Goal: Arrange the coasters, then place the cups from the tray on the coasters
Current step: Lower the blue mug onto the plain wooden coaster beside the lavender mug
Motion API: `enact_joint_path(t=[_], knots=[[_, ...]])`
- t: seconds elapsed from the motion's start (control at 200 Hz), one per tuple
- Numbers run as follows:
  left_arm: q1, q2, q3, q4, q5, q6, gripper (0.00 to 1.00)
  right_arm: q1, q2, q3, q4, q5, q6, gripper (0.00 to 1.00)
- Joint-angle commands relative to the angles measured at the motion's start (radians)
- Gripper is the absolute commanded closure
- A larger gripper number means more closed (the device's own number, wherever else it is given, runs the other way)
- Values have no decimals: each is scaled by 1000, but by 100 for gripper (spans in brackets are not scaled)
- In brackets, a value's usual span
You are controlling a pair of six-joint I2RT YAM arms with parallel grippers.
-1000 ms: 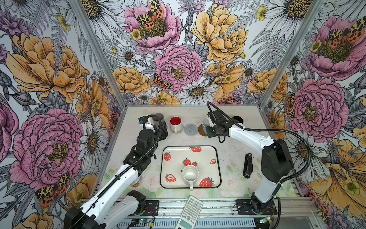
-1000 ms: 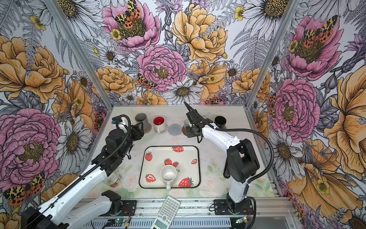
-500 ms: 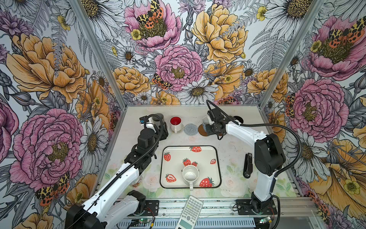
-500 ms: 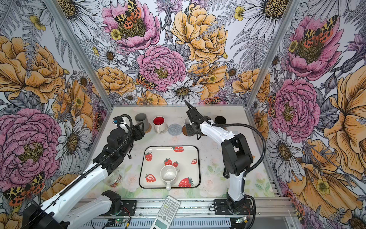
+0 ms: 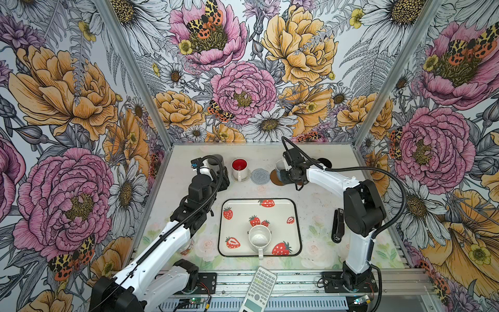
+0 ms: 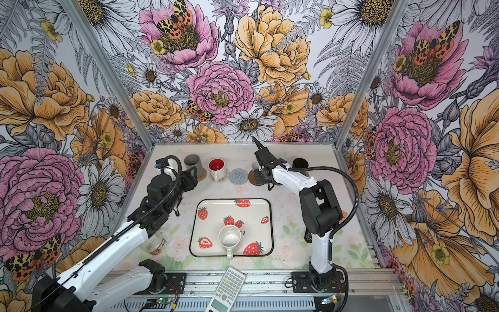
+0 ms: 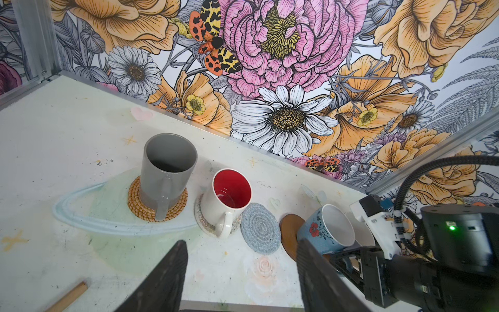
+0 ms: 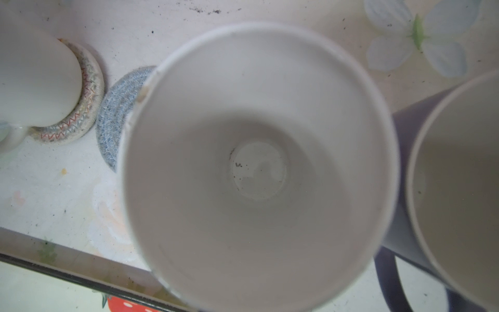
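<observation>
My right gripper (image 7: 343, 258) is shut on the light blue cup (image 7: 324, 232), which hangs tilted over a brown disc coaster (image 7: 289, 232). That cup's white inside (image 8: 256, 162) fills the right wrist view and hides the jaws. The grey cup (image 7: 167, 170) stands on the rattan coaster (image 7: 137, 205). The red-lined white cup (image 7: 229, 200) stands on the whitish coaster (image 8: 78, 118). The blue-grey coaster (image 5: 260, 176) is bare. A speckled cup (image 5: 259, 237) sits in the tray (image 5: 280, 229). My left gripper (image 7: 241, 243) is open above the table, in front of the row of cups.
A lavender cup (image 8: 399, 175) stands close beside the held cup, and a black cup (image 6: 300, 163) stands behind the right arm. A stapler (image 5: 339, 225) lies right of the tray, a calculator (image 5: 259, 289) on the front rail, a glass jar (image 6: 156, 244) under the left arm.
The right gripper has carried the light blue cup slightly left, over the brown coaster, and its elbow has swung inward. The left arm has hardly moved.
</observation>
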Motion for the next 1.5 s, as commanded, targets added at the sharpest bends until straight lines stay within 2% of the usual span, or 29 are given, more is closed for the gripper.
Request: enact_joint_path(t=[0.0,1.101,1.396,1.496], knots=[[12,6,-1,17,17,-17,35,-5,5,38,80,-6,20,100],[17,7,-1,15,27,-18,35,-10,21,0,120,-20,61,100],[18,6,-1,14,30,-20,35,-10,12,-8,120,-19,62,79],[20,5,-1,13,32,-20,35,-10,10,-11,120,-18,62,75]])
